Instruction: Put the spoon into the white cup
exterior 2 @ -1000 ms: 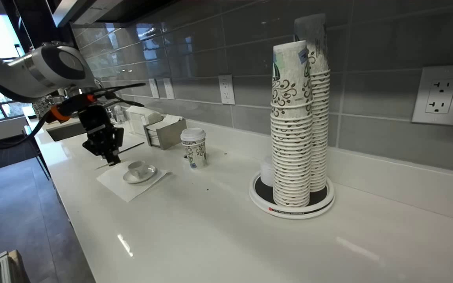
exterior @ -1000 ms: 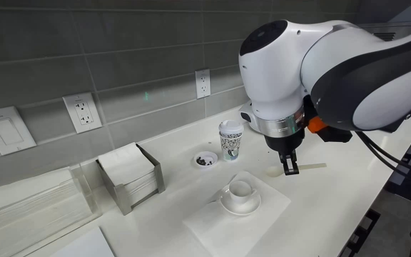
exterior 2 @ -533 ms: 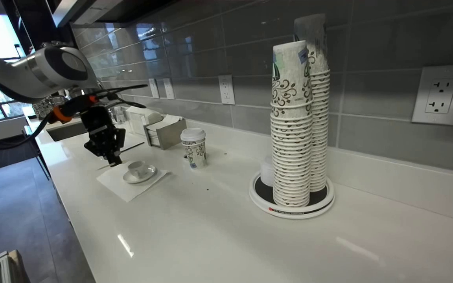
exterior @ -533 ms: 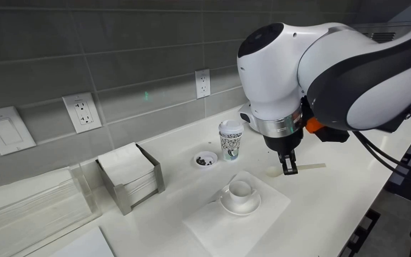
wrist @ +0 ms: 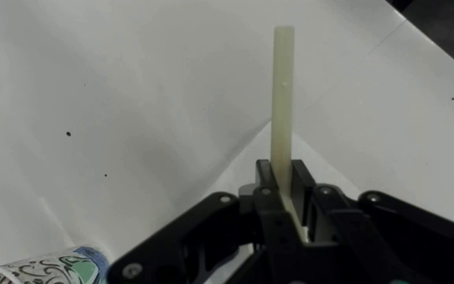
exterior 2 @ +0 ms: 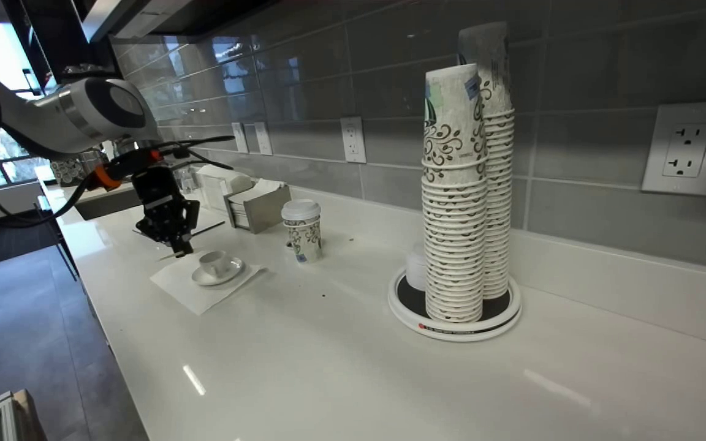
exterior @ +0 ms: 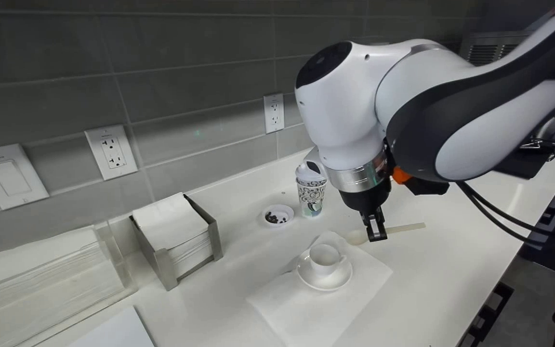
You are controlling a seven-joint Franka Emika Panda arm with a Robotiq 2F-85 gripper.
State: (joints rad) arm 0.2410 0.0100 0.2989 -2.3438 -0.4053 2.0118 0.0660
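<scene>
The spoon is thin and pale. Its handle (exterior: pixel 406 228) and bowl (exterior: pixel 356 237) show in an exterior view, on either side of my gripper (exterior: pixel 377 237). In the wrist view the handle (wrist: pixel 283 94) runs between the two finger pads, and my gripper (wrist: pixel 282 169) is shut on it; the bowl is hidden there. The gripper holds the spoon roughly level above the counter. The white cup (exterior: pixel 324 255) stands upright on its saucer (exterior: pixel 328 284), also seen in an exterior view (exterior 2: pixel 213 263). The spoon is beside the cup, apart from it, bowl towards the cup.
A white paper sheet (exterior: pixel 316 313) lies under the saucer. A lidded paper cup (exterior: pixel 311 195) and a small dish with dark bits (exterior: pixel 277 215) stand near the wall. A napkin holder (exterior: pixel 215 238) and stacked paper cups (exterior 2: pixel 456 245) also stand on the counter.
My gripper, still holding the spoon, has moved left and slightly down in an exterior view, closer to the cup. The cup and saucer have not moved.
</scene>
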